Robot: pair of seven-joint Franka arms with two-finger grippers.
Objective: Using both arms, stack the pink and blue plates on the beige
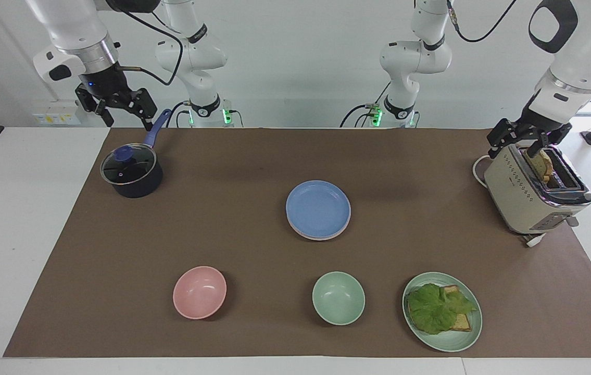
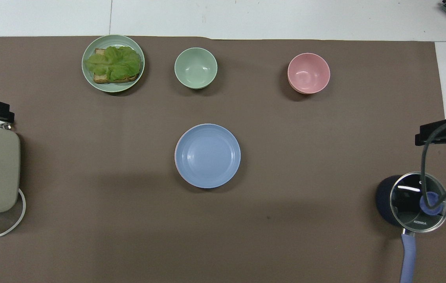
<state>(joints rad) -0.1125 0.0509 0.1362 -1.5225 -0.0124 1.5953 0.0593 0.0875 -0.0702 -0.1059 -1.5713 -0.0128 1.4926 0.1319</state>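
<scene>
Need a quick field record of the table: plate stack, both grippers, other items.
stack: blue plate on top, pink edge showing beneath; beige not visible
left gripper: open, over toaster
right gripper: open, high up near saucepan
other: pink bowl, green bowl, lettuce plate

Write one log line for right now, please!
blue plate top of stack | left gripper over toaster, open | right gripper high up near pot, open

Robot lab: two bench-mounted arms (image 1: pixel 191 57)
</scene>
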